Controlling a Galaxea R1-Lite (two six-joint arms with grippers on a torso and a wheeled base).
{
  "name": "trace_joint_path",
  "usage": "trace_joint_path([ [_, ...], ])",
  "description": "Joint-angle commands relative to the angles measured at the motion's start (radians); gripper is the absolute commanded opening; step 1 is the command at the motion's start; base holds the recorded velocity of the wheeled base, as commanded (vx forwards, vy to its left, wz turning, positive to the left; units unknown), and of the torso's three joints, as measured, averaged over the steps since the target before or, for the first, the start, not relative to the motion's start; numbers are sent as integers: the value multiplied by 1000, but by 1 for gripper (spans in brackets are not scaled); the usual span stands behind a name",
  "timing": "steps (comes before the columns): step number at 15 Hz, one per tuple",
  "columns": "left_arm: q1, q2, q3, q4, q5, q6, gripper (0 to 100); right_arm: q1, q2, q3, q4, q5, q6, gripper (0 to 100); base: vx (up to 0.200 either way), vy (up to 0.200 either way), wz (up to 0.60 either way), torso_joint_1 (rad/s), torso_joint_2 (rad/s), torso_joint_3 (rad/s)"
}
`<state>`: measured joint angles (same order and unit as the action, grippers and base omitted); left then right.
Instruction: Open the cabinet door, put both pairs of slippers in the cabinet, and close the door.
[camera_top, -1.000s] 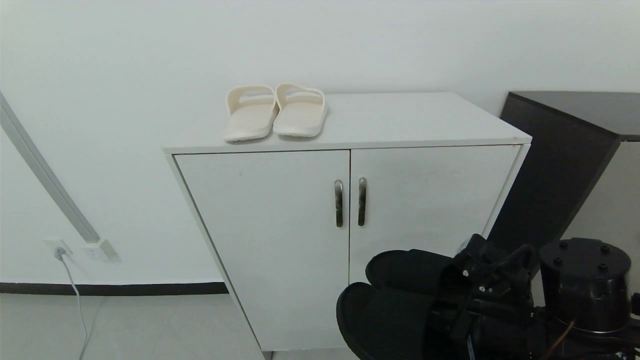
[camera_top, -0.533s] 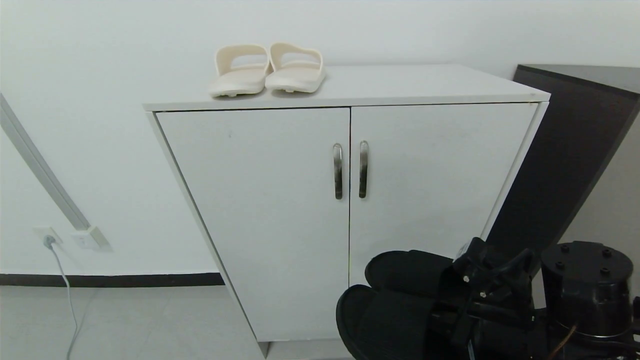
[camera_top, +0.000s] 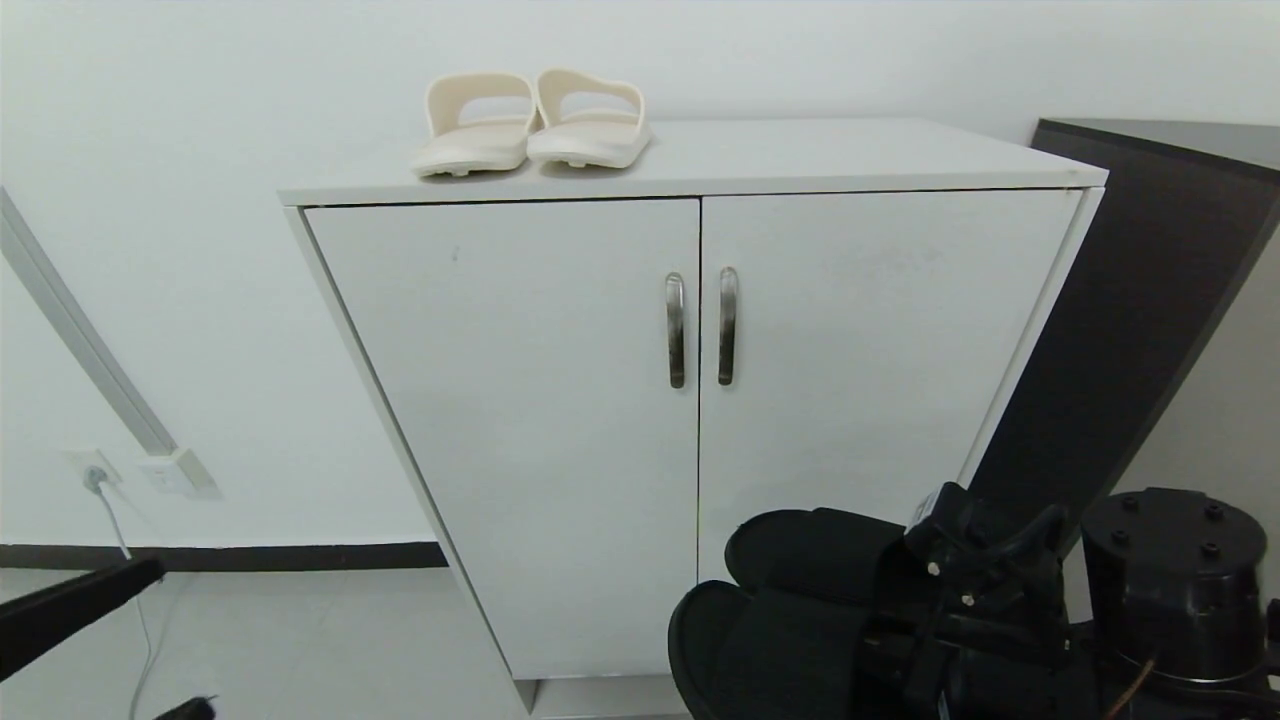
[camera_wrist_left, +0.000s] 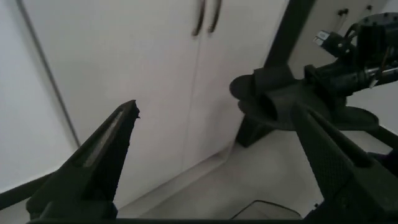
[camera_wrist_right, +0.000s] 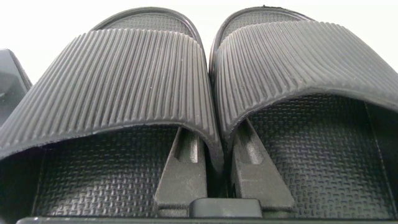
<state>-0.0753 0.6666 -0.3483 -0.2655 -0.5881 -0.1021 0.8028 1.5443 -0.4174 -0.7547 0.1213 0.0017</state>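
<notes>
Pinching 2 black ribbed rubber slippers (camera_top: 800, 605) with right gripper (camera_wrist_right: 214, 146), holding left gripper (camera_wrist_left: 216, 112) spread, facing shut white cabinet (camera_top: 500, 400)

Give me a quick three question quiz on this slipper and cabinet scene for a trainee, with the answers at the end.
1. True or false: both cabinet doors are shut.
2. Fill in: the right gripper is shut on the ____.
3. Where do the cream slippers sit? A in the right gripper; B on the cabinet top; C behind the cabinet doors.

Key
1. True
2. black slippers
3. B
</notes>
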Motion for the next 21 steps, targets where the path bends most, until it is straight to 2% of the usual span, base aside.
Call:
trace_joint_path([
  [1,-143,275,-57,-130,-41,-11,100,1,0,2,0,1,1,0,0,0,0,0,0,0],
  [3,-233,367,-113,-208,-36,-25,100,1,-1,5,0,15,0,0,0,0,0,0,0,0],
  [6,-282,464,-222,-231,-35,-53,100,1,-3,8,0,32,1,0,0,0,0,0,0,0],
  [8,-356,498,-305,-231,-19,-105,100,3,-3,8,0,32,1,0,0,0,0,0,0,0],
  [9,-386,521,-345,-231,2,-134,100,6,-3,6,-2,34,1,0,0,0,0,0,0,0],
  [10,-443,577,-409,-231,44,-153,100,7,-1,6,-3,34,1,0,0,0,0,0,0,0],
  [12,-500,668,-497,-233,68,-154,100,9,0,8,-5,34,1,0,0,0,0,0,0,0],
  [14,-552,732,-555,-231,68,-163,100,10,2,8,-5,34,1,0,0,0,0,0,0,0],
  [18,-603,918,-681,-251,67,-176,100,19,7,8,-3,34,0,0,0,0,0,0,0,0],
  [21,-607,1004,-738,-294,70,-200,100,21,8,9,-3,34,0,0,0,0,0,0,0,0],
])
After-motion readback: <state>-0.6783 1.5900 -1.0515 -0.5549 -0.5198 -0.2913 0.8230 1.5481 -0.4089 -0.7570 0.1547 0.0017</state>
